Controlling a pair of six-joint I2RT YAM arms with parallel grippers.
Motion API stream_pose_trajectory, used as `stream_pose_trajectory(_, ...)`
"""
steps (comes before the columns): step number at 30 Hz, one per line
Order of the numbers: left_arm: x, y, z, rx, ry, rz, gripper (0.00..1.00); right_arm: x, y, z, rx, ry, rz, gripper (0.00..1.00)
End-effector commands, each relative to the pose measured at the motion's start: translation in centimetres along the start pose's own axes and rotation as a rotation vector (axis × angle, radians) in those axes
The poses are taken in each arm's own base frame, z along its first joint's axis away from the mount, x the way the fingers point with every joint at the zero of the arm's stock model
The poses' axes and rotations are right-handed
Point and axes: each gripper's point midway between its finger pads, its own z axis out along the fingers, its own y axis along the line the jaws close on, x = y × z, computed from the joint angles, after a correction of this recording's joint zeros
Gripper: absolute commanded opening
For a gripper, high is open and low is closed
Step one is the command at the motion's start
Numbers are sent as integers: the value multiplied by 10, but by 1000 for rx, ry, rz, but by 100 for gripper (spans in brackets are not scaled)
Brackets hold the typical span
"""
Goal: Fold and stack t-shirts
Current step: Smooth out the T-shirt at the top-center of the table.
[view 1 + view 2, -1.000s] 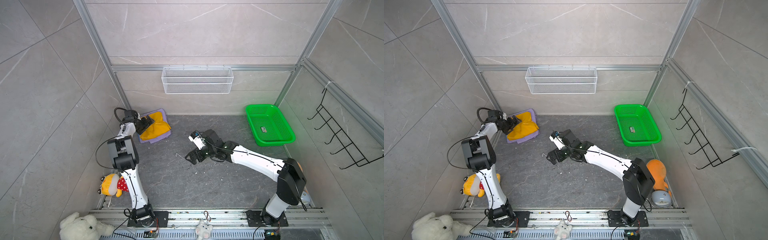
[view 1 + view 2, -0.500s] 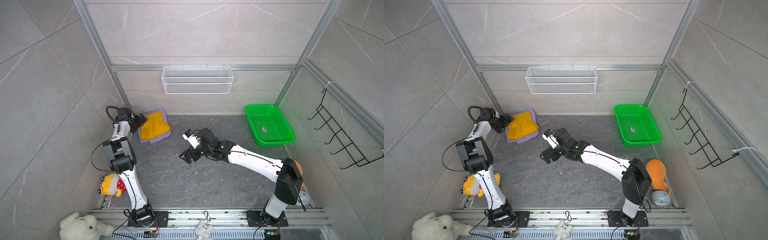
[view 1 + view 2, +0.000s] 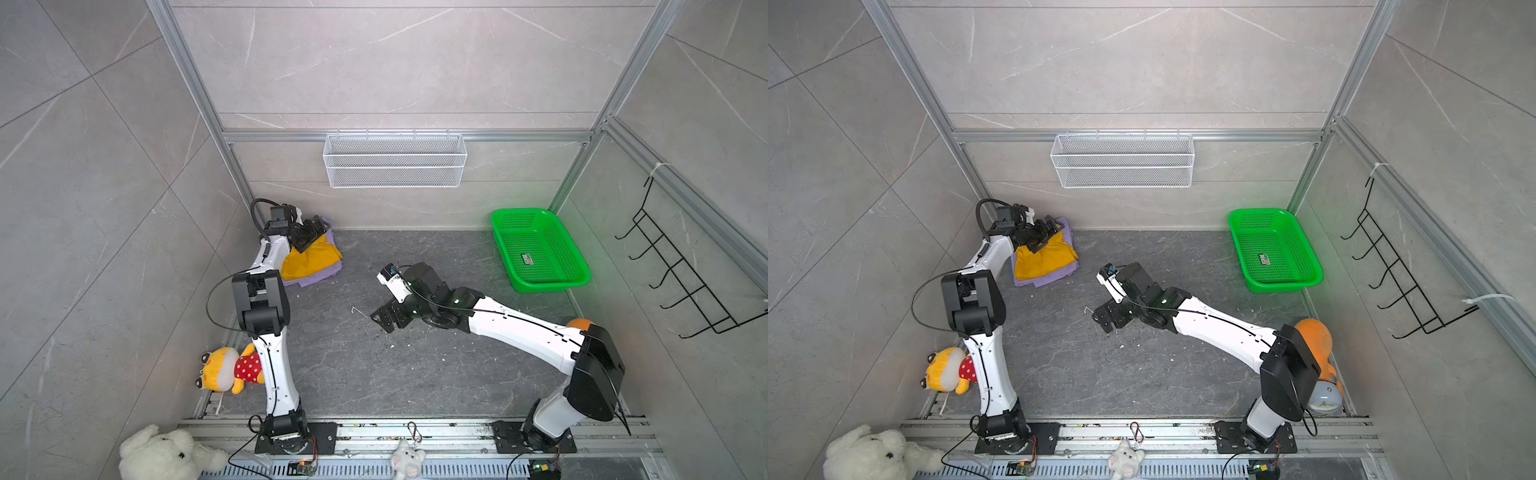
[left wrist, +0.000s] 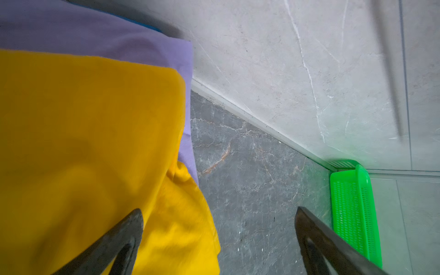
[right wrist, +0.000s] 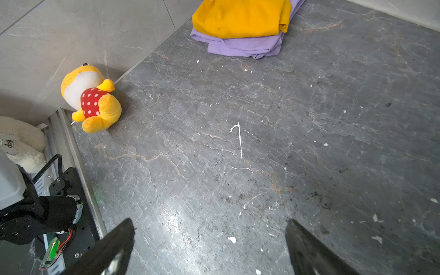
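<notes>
The folded mustard-yellow cotton t-shirt [image 3: 311, 262] lies on top of the folded lavender-purple cotton t-shirt [image 3: 307, 281] in the far left corner of the dark grey stone-patterned tabletop [image 3: 374, 374], against the wall. In the left wrist view a sliver of a blue t-shirt [image 4: 152, 26] peeks from beneath the purple one. Stacking them in the corner leaves the middle of the surface for folding. The left gripper [image 3: 311, 237] hovers over the back edge of the pile, jaws spread wide with nothing between them. Its wrist view shows one finger over yellow cloth and the other over bare tabletop, so I judge the yellow shirt released and the stack all but done. The right gripper [image 3: 384, 318] is well apart from the pile, low over the middle of the tabletop, jaws wide and empty. The green plastic mesh basket [image 3: 548, 286] sits in the far right corner, away from both arms. No unfolded shirt shows, so little seems left
</notes>
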Motion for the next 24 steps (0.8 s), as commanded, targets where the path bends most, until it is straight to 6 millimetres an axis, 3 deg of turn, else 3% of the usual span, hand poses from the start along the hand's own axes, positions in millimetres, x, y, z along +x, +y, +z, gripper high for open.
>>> stream_pose_trajectory(1, 12, 10, 32, 110, 50, -68, 100, 8, -5, -6, 35, 12, 12, 99)
stream_pose_trajectory(4, 19, 5, 40, 170, 73, -70, 100, 13, -8, -5, 44, 25, 13, 99)
stream_pose_trajectory(7, 11, -16, 30, 275, 56, -43, 100, 14, -8, -5, 47, 25, 14, 99)
stream_pose_trajectory(10, -4, -26, 6, 276, 4, 15, 100, 13, -8, -7, 49, 22, 10, 99)
stream_pose_trajectory(12, -22, -34, -22, 260, -55, 43, 100, 12, -8, -8, 49, 18, 10, 99)
stream_pose_trajectory(18, -35, -5, -64, 96, -120, 62, 100, 9, -7, -7, 40, 16, 7, 99)
stream_pose_trajectory(24, -28, 45, -68, -56, -125, -9, 100, 7, -5, -7, 33, 15, 5, 99)
